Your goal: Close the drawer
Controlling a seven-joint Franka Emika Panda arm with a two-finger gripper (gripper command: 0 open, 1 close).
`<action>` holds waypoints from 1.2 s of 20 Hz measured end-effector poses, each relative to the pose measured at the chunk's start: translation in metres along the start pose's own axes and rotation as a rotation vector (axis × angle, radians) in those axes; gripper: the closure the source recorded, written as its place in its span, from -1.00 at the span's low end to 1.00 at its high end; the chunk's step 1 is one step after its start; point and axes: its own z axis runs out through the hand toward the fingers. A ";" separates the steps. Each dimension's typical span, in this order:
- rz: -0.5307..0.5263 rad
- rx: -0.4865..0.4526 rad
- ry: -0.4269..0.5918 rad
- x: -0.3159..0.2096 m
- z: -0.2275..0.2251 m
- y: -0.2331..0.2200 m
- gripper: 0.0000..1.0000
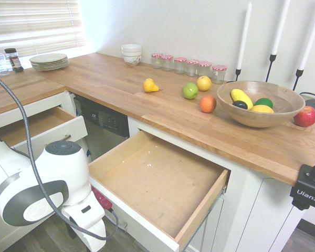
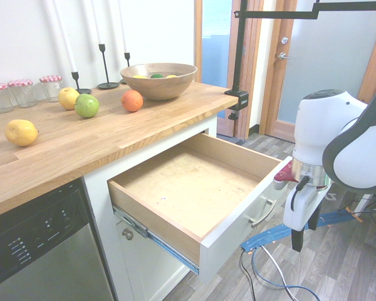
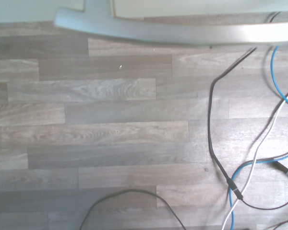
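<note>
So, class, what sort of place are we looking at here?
Most likely a kitchen, perhaps a demonstration or lab one. A steel-fronted dishwasher sits under the wooden worktop, a wide drawer stands open beside it, and a bowl with fruit rests on top.

Wooden countertop point(image 1: 147, 102): wooden bowl point(image 1: 236, 113), plates point(image 1: 49, 61), jars point(image 1: 180, 65), green apple point(image 1: 190, 91), orange point(image 1: 207, 103), candle holders point(image 1: 238, 73)

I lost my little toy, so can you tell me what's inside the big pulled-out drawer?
In the drawer I see only its bare wooden bottom with a few tiny pale specks, no toy. The strip right behind its white front is hidden.
</note>
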 end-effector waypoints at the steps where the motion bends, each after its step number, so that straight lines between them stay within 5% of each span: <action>1: 0.000 0.004 0.004 0.001 0.002 0.000 1.00; 24: -0.033 0.176 0.146 0.035 0.022 -0.022 1.00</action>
